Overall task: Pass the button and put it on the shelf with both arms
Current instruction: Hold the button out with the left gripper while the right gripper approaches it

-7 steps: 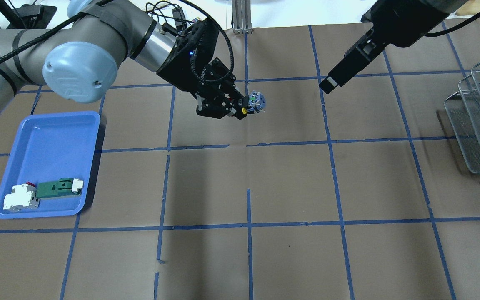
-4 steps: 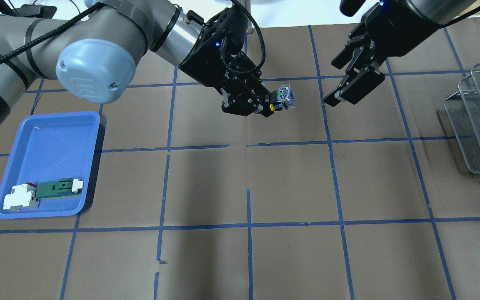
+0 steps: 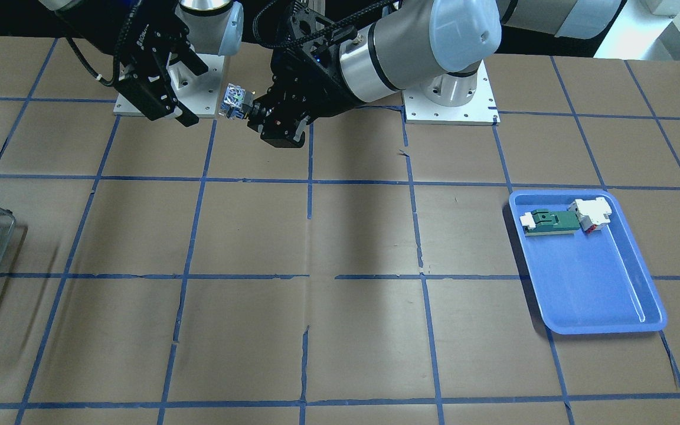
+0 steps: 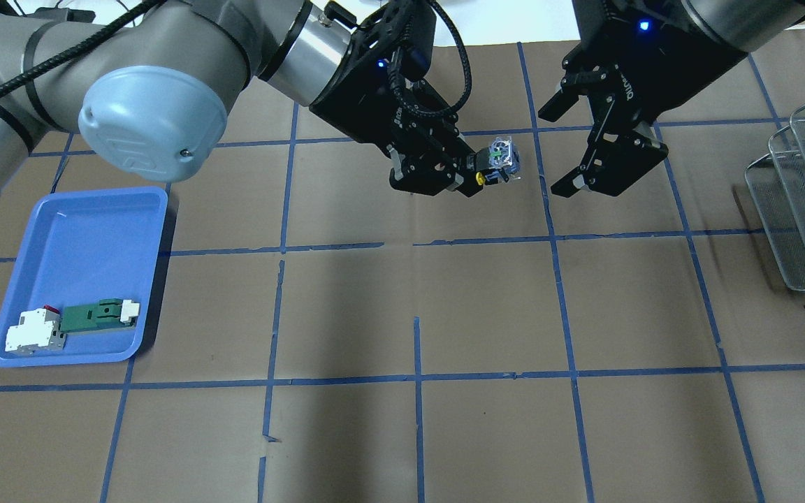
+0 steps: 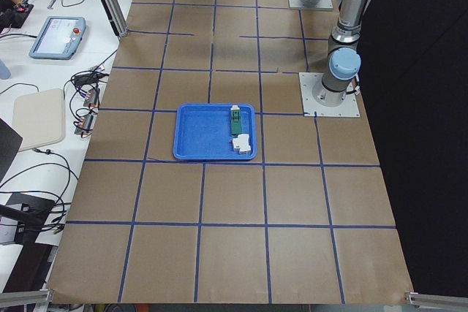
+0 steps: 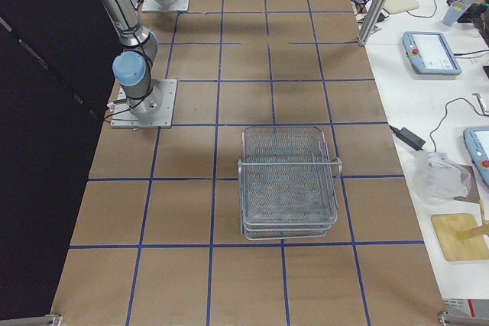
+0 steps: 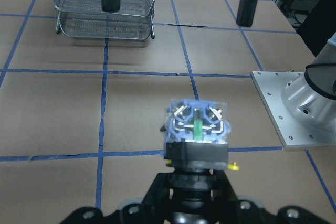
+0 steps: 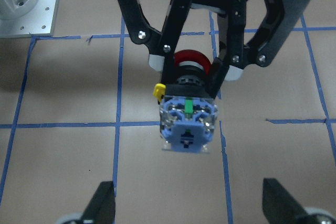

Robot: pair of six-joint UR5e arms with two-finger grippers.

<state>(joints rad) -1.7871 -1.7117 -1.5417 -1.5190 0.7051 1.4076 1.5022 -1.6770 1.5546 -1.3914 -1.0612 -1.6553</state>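
The button (image 4: 502, 157) is held in the air at the table's far middle, its bluish clear block toward my right gripper. My left gripper (image 4: 476, 171) is shut on its black collar. The right wrist view shows the red cap (image 8: 191, 61) between the left fingers (image 8: 168, 72) and the block (image 8: 187, 121) in front. My right gripper (image 4: 555, 152) is open wide, a short gap to the right of the button, not touching it. The button also shows in the front view (image 3: 234, 109) and the left wrist view (image 7: 197, 129). The wire shelf (image 4: 804, 202) stands at the right edge.
A blue tray (image 4: 88, 230) at the left holds a green-and-white block (image 4: 98, 314) and a white part (image 4: 32, 332). The shelf also shows in the right side view (image 6: 289, 181). Brown paper with blue tape lines covers the table.
My left gripper has carried the button to the right. My right gripper has turned, come nearer, and now faces the button with its fingers spread.
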